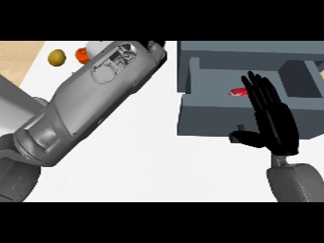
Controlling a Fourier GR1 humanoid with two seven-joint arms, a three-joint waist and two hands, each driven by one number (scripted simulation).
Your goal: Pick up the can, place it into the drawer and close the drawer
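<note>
— Trouble, as we judge it, lies in the closing: our right hand (273, 121) hangs over the open drawer (214, 118), and if we push the front while the fingers are inside the cavity, we trap them against the cabinet edge.

— And the can (239, 91)?

— We see a red sliver inside the drawer, just beside our fingertips; we take it for the can, lying down. Most of it is hidden, so we cannot tell whether it sits fully clear of the rim. If it pokes up, the drawer could jam.

— How do we hold the right hand?

— Flat and straight-fingered, pointing away from us, thumb out to the side, grasping nothing.

— The left?

— Our left forearm (87, 99) sweeps diagonally toward the fruit (58, 57) at the counter's (150, 161) far edge; its hand is hidden, so we cannot tell its state.
</note>
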